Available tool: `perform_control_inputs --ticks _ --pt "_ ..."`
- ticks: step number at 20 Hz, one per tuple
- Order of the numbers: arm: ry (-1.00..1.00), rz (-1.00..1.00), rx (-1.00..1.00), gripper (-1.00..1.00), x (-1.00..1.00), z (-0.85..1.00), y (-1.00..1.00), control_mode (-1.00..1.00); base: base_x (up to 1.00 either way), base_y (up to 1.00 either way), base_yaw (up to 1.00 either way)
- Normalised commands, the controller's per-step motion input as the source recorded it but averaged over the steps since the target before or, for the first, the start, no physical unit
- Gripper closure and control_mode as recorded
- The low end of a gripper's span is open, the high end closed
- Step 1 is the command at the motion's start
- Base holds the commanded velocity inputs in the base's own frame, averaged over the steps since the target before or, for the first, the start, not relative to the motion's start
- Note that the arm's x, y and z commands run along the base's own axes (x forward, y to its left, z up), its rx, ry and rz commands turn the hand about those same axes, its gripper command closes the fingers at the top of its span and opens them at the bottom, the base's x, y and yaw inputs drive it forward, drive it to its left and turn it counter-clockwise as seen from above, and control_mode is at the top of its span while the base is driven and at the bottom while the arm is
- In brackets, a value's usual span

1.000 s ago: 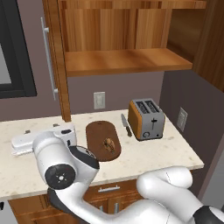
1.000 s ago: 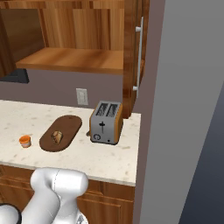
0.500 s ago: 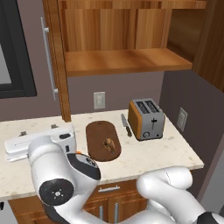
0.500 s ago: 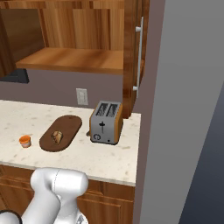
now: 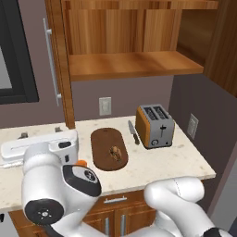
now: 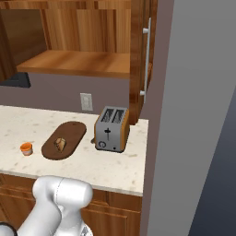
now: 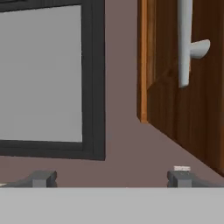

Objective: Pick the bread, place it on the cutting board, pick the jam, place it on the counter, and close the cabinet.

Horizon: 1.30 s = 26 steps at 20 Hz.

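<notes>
Item: my gripper (image 7: pixel 111 178), two dark fingertips (image 7: pixel 180 177) set wide apart at the bottom of the hand view, nothing between them, nothing held; it faces a mauve wall, with a black-framed grey pane (image 7: pixel 48 78) on one side and the open cabinet door (image 7: pixel 188 96) with its silver bar handle (image 7: pixel 186 41) on the other. Item: the bread (image 5: pixel 115 153), a small brown pastry, lying on the cutting board (image 5: pixel 107 141), toward the end nearer my base; seen likewise in the right base view (image 6: pixel 60 144) on the dark oval board (image 6: pixel 69 136). Item: the jam (image 6: pixel 26 148), a squat orange jar, standing on the counter (image 6: pixel 115 161) just beside the board and apart from it; in the left base view an orange sliver (image 5: pixel 81 162) peeks over my arm. Item: the cabinet (image 5: pixel 129 51), both doors swung open, its shelf (image 5: pixel 134 65) bare. Item: a toaster (image 5: pixel 154 125), orange-sided with silver top, standing on the counter near the board's far end. Item: a knife (image 5: pixel 133 133), lying between board and toaster. Item: a wall outlet (image 5: pixel 105 106) above the board.
</notes>
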Motion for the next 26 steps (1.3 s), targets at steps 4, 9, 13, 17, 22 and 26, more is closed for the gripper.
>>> perform_control_inputs --ticks 4,9,13,17,22,26 --pt "-0.07 -0.17 0.00 -1.00 0.00 0.08 0.00 -1.00 0.00 0.00 0.00" --pt "-0.06 -0.19 0.00 -1.00 0.00 0.04 0.06 -1.00 0.00 0.00 0.00" --pt "-0.06 -0.20 0.00 -1.00 0.02 0.05 0.05 -1.00 0.00 0.00 0.00" --pt "-0.05 -0.21 0.00 -1.00 0.07 0.03 0.05 -1.00 0.00 0.00 0.00" --pt "-0.03 -0.22 0.00 -1.00 0.17 0.03 0.07 -1.00 0.00 0.00 0.00" --pt "-0.03 -0.22 0.00 -1.00 0.24 0.06 0.04 -1.00 0.00 0.00 0.00"
